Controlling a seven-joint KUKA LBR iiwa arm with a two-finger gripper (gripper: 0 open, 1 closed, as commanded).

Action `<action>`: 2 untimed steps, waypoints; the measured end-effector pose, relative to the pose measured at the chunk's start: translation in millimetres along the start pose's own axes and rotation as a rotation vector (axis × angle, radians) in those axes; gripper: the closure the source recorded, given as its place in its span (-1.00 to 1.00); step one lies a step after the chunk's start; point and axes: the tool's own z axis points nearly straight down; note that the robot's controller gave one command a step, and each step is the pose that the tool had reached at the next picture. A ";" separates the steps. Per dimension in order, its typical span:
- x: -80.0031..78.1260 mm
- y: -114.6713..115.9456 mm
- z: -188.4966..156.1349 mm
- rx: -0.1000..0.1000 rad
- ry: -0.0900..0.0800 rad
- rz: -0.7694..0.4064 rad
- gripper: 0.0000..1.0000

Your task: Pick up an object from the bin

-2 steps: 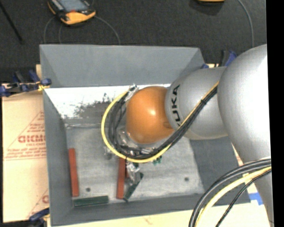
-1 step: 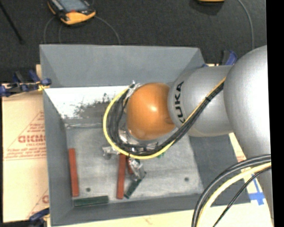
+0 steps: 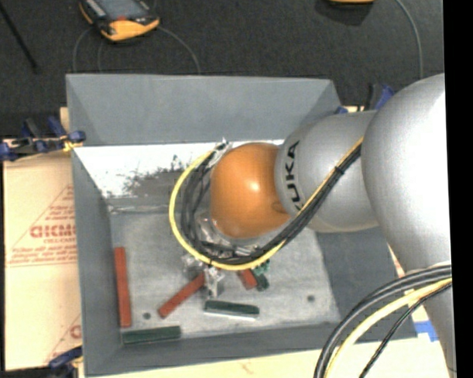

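1. The arm comes in from the right and bends down into the bin (image 3: 210, 108). Its orange cover (image 3: 244, 188) sits over the middle, with cables (image 3: 178, 217) looped round its left side.
2. Under the cover the gripper (image 3: 207, 275) is low over the bin floor, a little in front of centre.
3. From where I stand I cannot tell whether the gripper is open or closed; the cover and cables hide too much of it.
4. A slanted red stick (image 3: 178, 299) lies just beneath it. The stick's upper right end reaches the gripper's tip and its lower end points toward the front left.
5. Whether the gripper has hold of that stick, I cannot tell.
6. Just right of the gripper lie a small red piece (image 3: 247, 280) and a small green piece (image 3: 261, 282), close together.
7. A dark green stick (image 3: 231, 308) lies flat just in front of the gripper.
8. Well apart on the left, a second red stick (image 3: 122, 289) lies along the wall, and another green stick (image 3: 152, 334) lies in the front left corner.
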 end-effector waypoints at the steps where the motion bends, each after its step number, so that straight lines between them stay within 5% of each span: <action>1: 0.0 0.0 0.0 0.000 0.000 0.001 1.00; 2: 0.0 -0.1 0.0 0.000 0.000 0.001 1.00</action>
